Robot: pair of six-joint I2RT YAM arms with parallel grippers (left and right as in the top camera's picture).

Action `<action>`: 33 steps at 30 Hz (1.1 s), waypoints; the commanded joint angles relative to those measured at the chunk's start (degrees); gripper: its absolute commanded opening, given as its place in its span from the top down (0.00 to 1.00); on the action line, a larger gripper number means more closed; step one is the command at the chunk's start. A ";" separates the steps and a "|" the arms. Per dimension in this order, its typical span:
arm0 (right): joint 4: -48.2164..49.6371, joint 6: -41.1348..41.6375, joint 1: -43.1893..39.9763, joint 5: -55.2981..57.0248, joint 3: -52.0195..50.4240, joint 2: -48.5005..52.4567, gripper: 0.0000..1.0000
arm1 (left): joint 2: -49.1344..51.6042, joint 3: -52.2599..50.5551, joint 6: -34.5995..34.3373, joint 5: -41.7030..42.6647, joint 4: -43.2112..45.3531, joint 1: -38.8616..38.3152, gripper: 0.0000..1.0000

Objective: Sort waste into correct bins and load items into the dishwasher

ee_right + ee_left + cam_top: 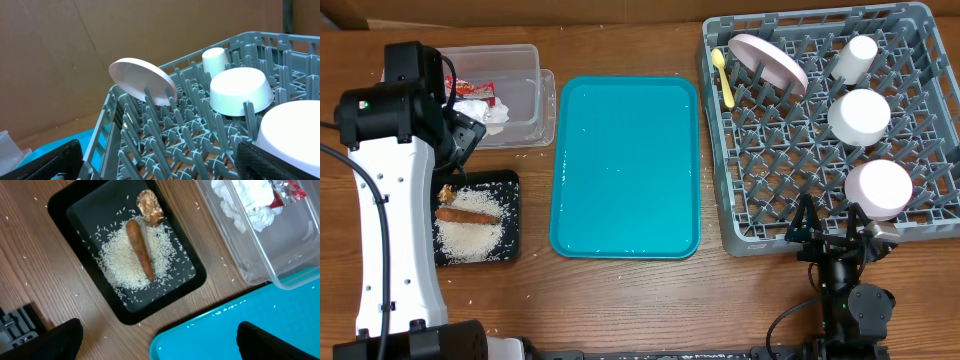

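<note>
1. Evidently the sorting looks finished; the left gripper (160, 345) hangs with jaws spread wide, grasping nothing; ahead of it the black tray (60, 205) gathers rice (120, 262) and a brown stick (140, 250) as food waste.
2. Ahead and to its right, the clear tub (250, 260) holds the napkin (240, 205) and red wrapper (287, 190); probably dry rubbish.
3. The right gripper (162, 165) is likewise spread and empty; just ahead of it, the rack (107, 120) carries the plate (142, 80) leaned between pegs, and upturned bowls (240, 92) beside the cup (215, 60); I judge this helps draining.

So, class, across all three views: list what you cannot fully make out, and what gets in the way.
- Overhead: black tray, a corner hidden under the left arm.
- Left wrist: clear tub, cut off by the top and right edges.
- Right wrist: nearest bowl, cut off by the right edge.
- Overhead: red wrapper, print too small to read.
</note>
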 commanded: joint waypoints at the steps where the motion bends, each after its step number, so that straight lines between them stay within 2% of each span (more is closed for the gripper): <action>1: 0.17 -0.15 0.33 0.74 -0.61 -0.52 0.00 | -1.86 -3.37 4.46 -1.92 4.26 -3.48 0.00; 3: 0.17 -0.15 0.33 0.74 -0.61 -0.52 0.00 | -4.87 -9.57 13.55 -2.40 15.21 -7.28 0.00; 4: 0.17 -0.15 0.33 0.74 -0.61 -0.52 0.00 | -5.60 -11.26 15.67 -2.14 17.81 -7.96 0.00; 6: 0.17 -0.15 0.33 0.74 -0.61 -0.52 0.00 | -9.49 -20.46 24.48 0.28 30.47 -10.49 0.00; 8: 0.17 -0.15 0.33 0.74 -0.61 -0.52 0.00 | -13.27 -29.44 29.27 3.82 40.72 -11.37 0.00; 14: 0.17 -0.15 0.33 0.74 -0.61 -0.52 0.00 | -27.32 -56.59 34.88 11.13 64.74 -11.37 0.00; 21: 0.17 -0.15 0.33 0.74 -0.61 -0.52 0.00 | -36.44 -69.00 34.71 9.73 68.08 -11.21 0.00; 23: 0.17 -0.15 0.33 0.74 -0.61 -0.52 0.00 | -39.76 -71.63 37.22 8.98 70.86 -11.19 0.00; 24: 0.17 -0.15 0.33 0.74 -0.61 -0.52 0.00 | -44.65 -76.06 41.83 9.05 76.70 -11.19 0.00; 27: 0.17 -0.15 0.33 0.74 -0.61 -0.52 0.00 | -51.56 -82.82 46.58 9.94 85.88 -11.04 0.00; 33: 0.17 -0.15 0.33 0.74 -0.61 -0.52 0.00 | -64.85 -94.44 47.71 12.98 94.47 -11.04 0.00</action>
